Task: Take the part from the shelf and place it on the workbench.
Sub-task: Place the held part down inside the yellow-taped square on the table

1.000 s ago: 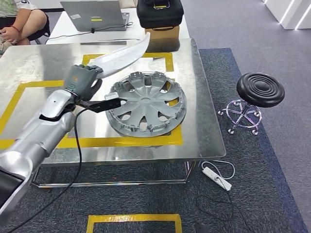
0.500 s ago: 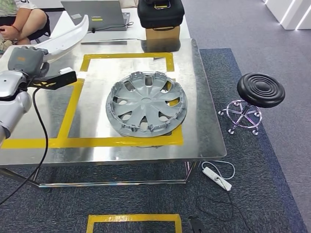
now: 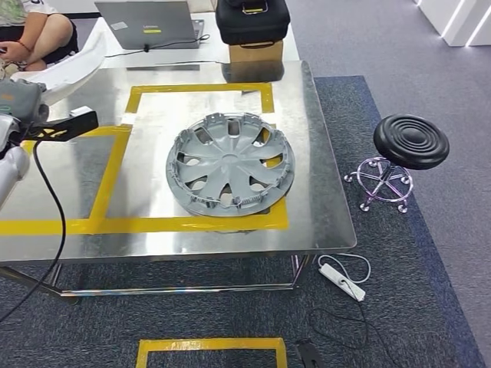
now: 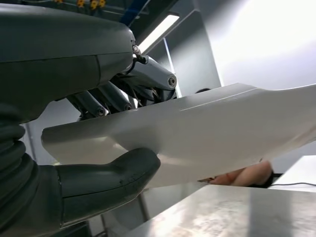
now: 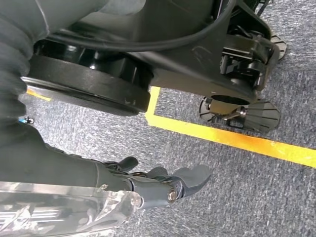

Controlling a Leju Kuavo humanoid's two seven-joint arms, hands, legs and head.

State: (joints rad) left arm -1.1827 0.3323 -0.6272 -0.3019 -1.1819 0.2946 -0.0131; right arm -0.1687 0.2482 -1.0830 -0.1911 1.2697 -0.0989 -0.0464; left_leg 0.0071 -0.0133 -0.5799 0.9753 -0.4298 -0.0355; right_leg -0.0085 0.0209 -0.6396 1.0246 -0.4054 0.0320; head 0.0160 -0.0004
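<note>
Left hand (image 3: 16,98) at the far left edge of the shiny steel workbench (image 3: 324,207), raised above the surface. It grips a long white curved plastic panel (image 3: 69,70); in the left wrist view the thick thumb presses one face of the panel (image 4: 209,133) and the darker fingers (image 4: 149,76) clamp the other. Panel is off the bench top, slanting up and away toward the rear left corner.

Right hand (image 5: 164,185) hangs low over grey carpet (image 5: 238,197) crossed by a yellow tape line (image 5: 231,138). Its fingers lie loosely extended; a clear crinkled plastic strip (image 5: 63,212) lies alongside them, and I cannot tell whether the hand holds it.

Silver plastic wheel cover (image 3: 230,163) lies flat inside the right yellow-taped rectangle (image 3: 191,224) on the bench. Black round stool (image 3: 410,142) stands on the carpet to the right. A seated person's arm (image 3: 41,34) shows beyond the bench's far left corner, near a grey laptop (image 3: 147,23).
</note>
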